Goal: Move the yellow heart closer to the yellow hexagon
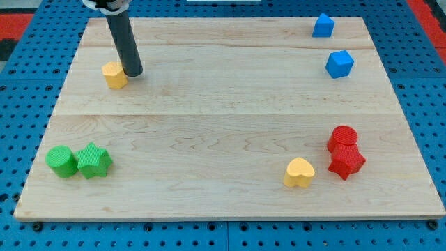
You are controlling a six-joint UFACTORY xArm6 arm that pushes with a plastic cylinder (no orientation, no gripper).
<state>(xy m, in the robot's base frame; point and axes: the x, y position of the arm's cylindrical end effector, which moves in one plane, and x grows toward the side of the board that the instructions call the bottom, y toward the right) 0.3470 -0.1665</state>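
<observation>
The yellow heart (299, 172) lies near the view's bottom right of the wooden board (223, 118). The yellow hexagon (114, 74) sits at the upper left. My tip (134, 72) rests on the board just right of the yellow hexagon, touching or nearly touching it, and far up and left of the yellow heart.
A red cylinder (342, 138) and a red star (346, 162) stand right of the heart. A green cylinder (62, 161) and a green star (93, 160) are at the lower left. A blue triangular block (323, 26) and a blue cube (339, 64) are at the upper right.
</observation>
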